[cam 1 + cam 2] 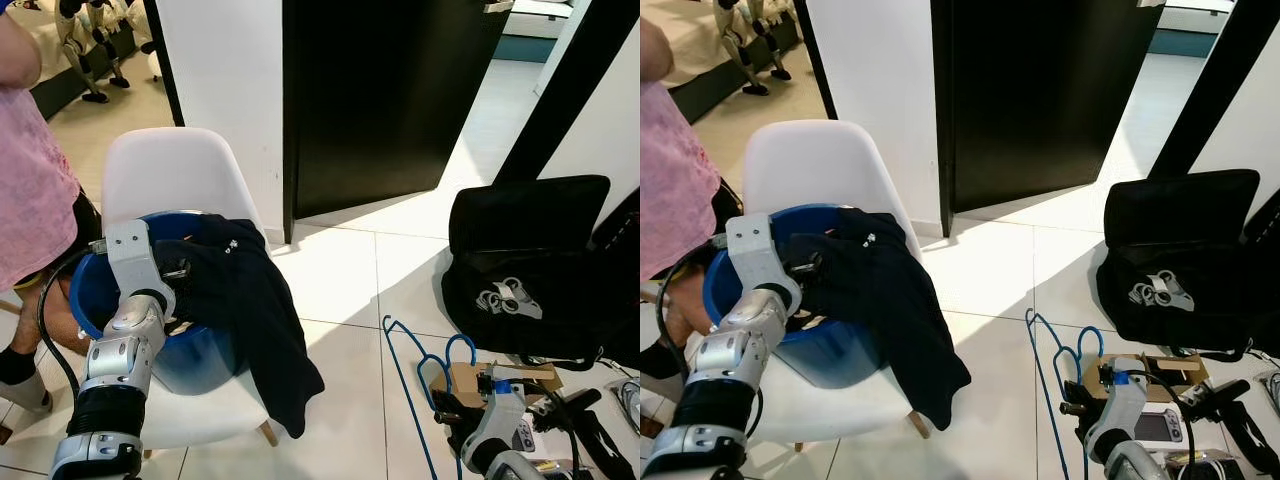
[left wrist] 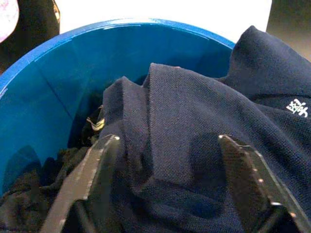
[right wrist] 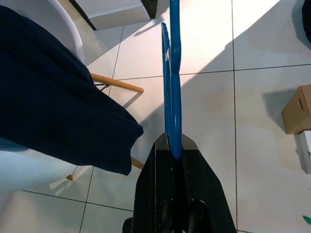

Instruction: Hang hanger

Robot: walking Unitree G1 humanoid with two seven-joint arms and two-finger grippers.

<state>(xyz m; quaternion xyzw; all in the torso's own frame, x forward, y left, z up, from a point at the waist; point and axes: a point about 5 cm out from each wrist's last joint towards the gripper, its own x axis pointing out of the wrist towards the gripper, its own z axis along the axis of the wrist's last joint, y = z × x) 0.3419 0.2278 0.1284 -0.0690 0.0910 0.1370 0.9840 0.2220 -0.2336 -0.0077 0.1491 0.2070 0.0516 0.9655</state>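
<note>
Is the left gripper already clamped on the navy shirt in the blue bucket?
No, the left gripper has its jaws spread wide over the navy shirt.

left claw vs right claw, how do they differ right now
The left claw is open, its fingers straddling the navy shirt in the blue bucket; the right claw is shut on the blue hanger. The left is up at the white chair, the right is low over the tiled floor. Both have two black fingers.
</note>
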